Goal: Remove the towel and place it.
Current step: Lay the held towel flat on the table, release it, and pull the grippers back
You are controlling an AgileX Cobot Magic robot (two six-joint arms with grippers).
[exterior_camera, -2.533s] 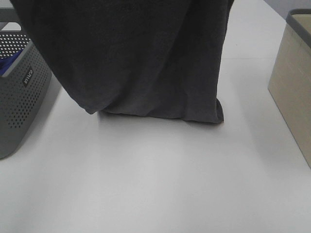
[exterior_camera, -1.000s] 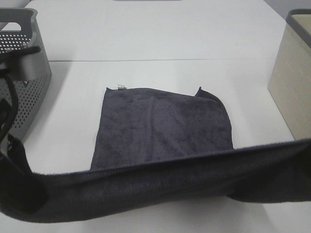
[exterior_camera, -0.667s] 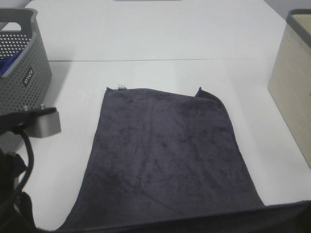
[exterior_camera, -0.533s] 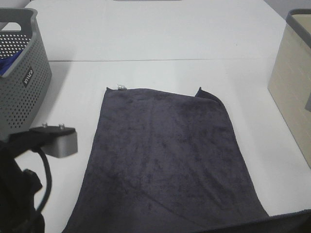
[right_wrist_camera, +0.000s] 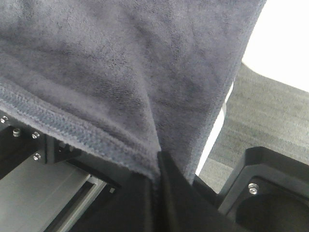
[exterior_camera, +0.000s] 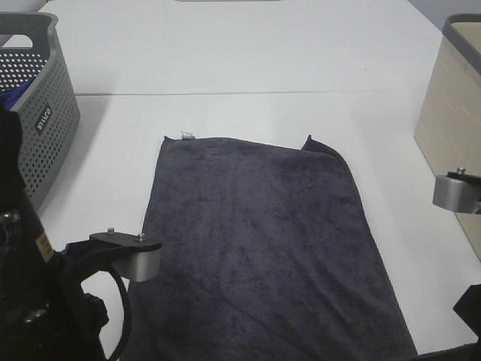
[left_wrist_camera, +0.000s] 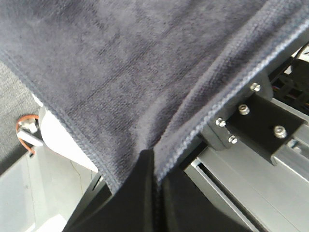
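The dark charcoal towel [exterior_camera: 263, 233] lies spread flat on the white table [exterior_camera: 248, 68], its pale tag [exterior_camera: 186, 135] at the far left corner. Its near edge runs off the table's front edge. My left gripper [left_wrist_camera: 153, 159] is shut on the towel's near left edge [left_wrist_camera: 120, 72], out past the table front. My right gripper [right_wrist_camera: 157, 162] is shut on the near right edge [right_wrist_camera: 120, 63]. In the exterior high view only the arms' bodies show, the left arm [exterior_camera: 52, 301] at the lower left and the right arm [exterior_camera: 458, 192] at the right; the fingertips are out of sight there.
A grey perforated basket [exterior_camera: 37, 113] with a blue cloth [exterior_camera: 13, 94] inside stands at the far left. A beige bin [exterior_camera: 451, 120] stands at the right edge. A seam [exterior_camera: 248, 93] crosses the table behind the towel.
The towel hung upright, then was drawn toward the front and laid flat. Both arms moved forward and down, out past the table's front edge, still holding its near edge.
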